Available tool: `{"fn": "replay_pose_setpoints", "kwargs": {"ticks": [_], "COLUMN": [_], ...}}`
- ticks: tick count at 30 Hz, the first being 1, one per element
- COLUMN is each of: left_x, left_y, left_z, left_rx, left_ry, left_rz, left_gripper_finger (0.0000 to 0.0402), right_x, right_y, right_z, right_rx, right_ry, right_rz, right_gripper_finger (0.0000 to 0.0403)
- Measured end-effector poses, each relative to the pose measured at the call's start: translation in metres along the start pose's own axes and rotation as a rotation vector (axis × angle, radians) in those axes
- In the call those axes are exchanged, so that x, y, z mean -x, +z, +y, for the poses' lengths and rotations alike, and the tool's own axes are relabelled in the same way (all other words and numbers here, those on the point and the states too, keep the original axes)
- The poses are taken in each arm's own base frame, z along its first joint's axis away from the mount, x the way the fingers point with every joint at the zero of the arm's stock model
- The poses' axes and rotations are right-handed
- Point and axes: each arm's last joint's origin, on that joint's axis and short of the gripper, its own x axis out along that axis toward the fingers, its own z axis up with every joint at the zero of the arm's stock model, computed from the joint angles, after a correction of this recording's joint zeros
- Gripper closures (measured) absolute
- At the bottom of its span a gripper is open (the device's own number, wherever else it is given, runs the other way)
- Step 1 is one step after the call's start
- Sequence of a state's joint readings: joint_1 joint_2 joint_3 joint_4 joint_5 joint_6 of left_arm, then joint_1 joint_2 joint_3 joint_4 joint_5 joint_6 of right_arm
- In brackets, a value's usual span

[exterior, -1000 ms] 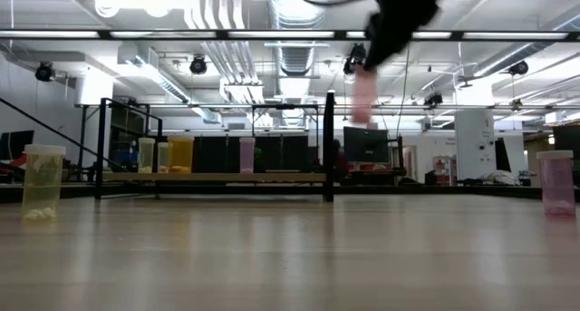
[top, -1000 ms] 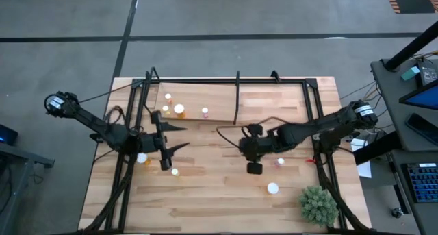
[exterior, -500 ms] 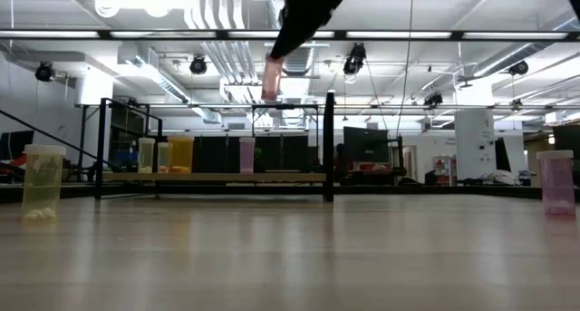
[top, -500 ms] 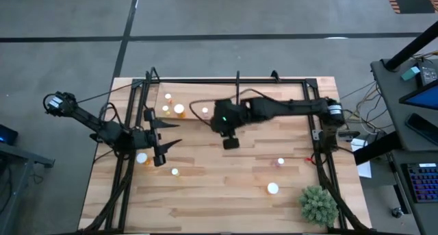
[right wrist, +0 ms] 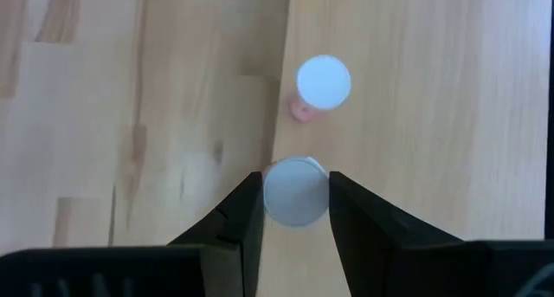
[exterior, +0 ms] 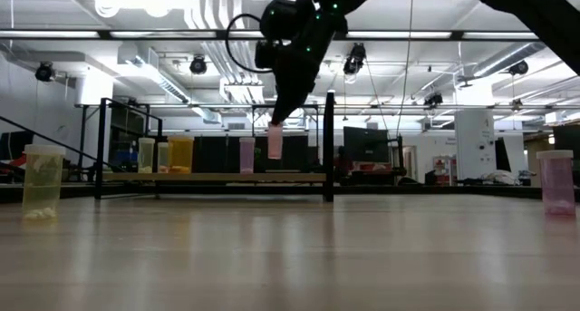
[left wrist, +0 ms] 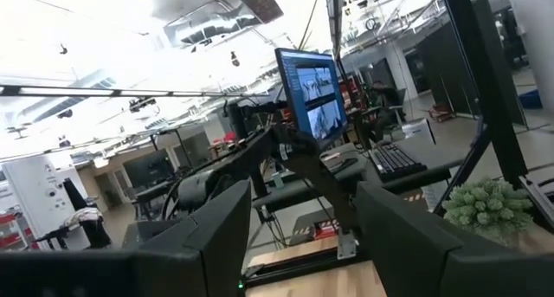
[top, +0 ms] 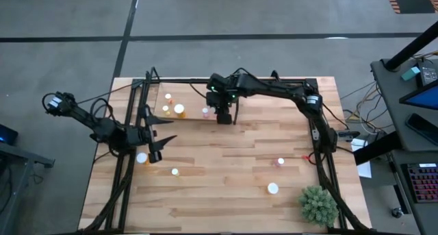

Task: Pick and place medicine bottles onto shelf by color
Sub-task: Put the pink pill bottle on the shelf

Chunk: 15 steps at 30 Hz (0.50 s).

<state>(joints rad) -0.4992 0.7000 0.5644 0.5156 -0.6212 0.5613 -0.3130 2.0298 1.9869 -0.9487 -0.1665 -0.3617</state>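
My right gripper (top: 223, 114) is over the pale shelf (top: 195, 91), near its black post (top: 237, 98), shut on a pinkish bottle (exterior: 275, 141). Another pinkish bottle (top: 204, 112) stands on the shelf just beside it and also shows in the right wrist view (right wrist: 322, 82). Three orange-yellow bottles (top: 178, 109) stand at the shelf's left end. My left gripper (top: 166, 131) is open and empty, raised over the table's left side. Loose bottles stand on the table: orange (top: 142, 158), small yellow (top: 174, 171), pink (top: 280, 162), white (top: 272, 188). My right gripper pinches the pinkish bottle at its white cap (right wrist: 295, 191) between the two fingers. The fingers come from above, pointing down. The bottle hangs upright below the fingertips (exterior: 277, 121), its base a little above the shelf.
A green spiky plant (top: 317, 204) stands at the table's near right corner. Black frame rails (top: 133, 118) run along the left, right and far sides. In the low view a yellow bottle (exterior: 43, 182) stands at the left and a pink bottle (exterior: 555, 182) at the right.
My right gripper has carried the pinkish bottle from over the table's middle toward the far edge and left, then down over the shelf beside the standing pink bottle. My left gripper has drawn back a little toward the table's left edge.
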Motion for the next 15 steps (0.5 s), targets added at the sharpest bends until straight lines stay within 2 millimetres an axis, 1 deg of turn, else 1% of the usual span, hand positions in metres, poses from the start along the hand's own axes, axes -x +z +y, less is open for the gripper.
{"fn": "replay_pose_setpoints", "kwargs": {"ticks": [2, 7, 15], "left_x": [0.001, 0.002, 0.002], "left_y": [0.001, 0.002, 0.002], "left_z": [0.001, 0.003, 0.003], "left_rx": [0.003, 0.004, -0.017], "left_ry": [0.003, 0.008, 0.006], "left_rz": [-0.005, -0.012, -0.01], "left_gripper_finger": [0.0207, 0.0207, 0.0207], "right_x": [-0.001, -0.004, -0.018], "right_y": [-0.002, -0.003, -0.006], "right_z": [-0.003, -0.004, -0.005], "right_rx": [0.0, 0.007, 0.001], "right_ry": [-0.001, -0.001, 0.003], "right_rz": [0.002, 0.011, 0.043], "right_gripper_finger": [0.0296, 0.0296, 0.0296]}}
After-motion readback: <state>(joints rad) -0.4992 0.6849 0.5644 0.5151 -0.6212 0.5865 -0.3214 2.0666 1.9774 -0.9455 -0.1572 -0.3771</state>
